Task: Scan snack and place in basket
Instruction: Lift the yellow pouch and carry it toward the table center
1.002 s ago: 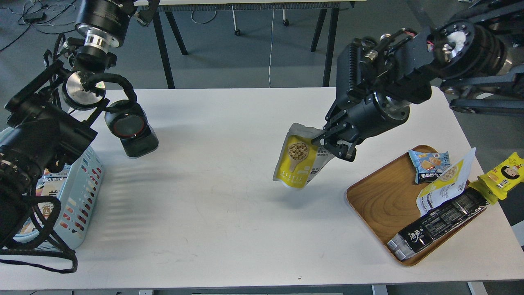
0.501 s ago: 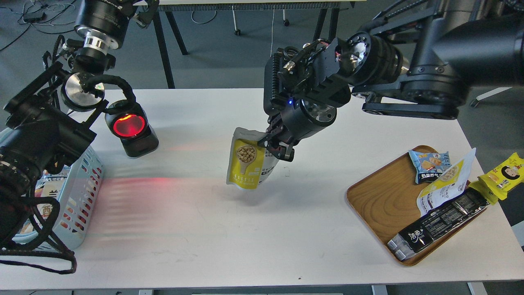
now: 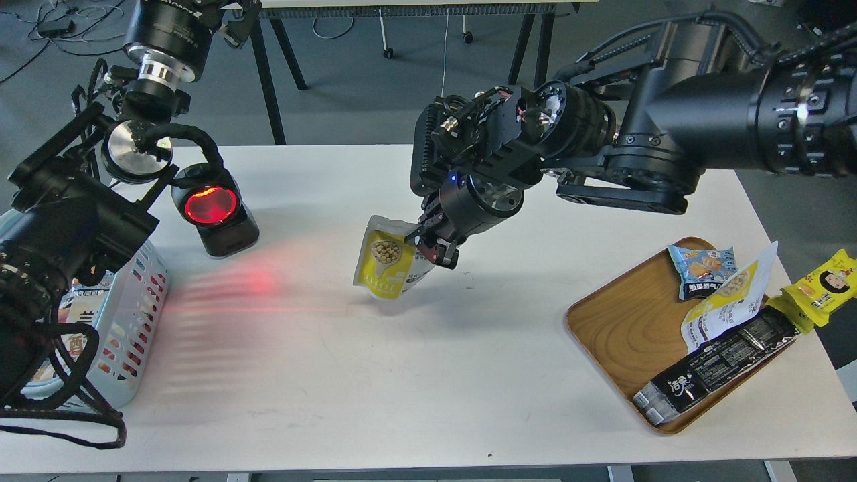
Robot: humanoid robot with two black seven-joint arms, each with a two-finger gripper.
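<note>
The snack (image 3: 383,266), a small pouch with a yellow front and a round picture of beige balls, hangs above the middle of the white table. My right gripper (image 3: 428,245) is shut on its upper right edge. The front faces the black scanner (image 3: 213,206), whose window glows red and throws red light on the table. The pale blue basket (image 3: 137,294) stands at the left edge, partly hidden by my left arm, with packets inside. My left gripper (image 3: 173,175) is at the top edge of the picture; its fingers cannot be told apart.
A rectangular wooden tray (image 3: 616,321) at the right holds a blue packet (image 3: 703,270), a white pouch with a yellow corner (image 3: 726,301) and a black packet (image 3: 720,365). A yellow cartoon-face packet (image 3: 827,288) lies off its right rim.
My right gripper has carried the snack leftward from near the tray toward the scanner. The scanner's window has lit up red. The left arm has not moved.
</note>
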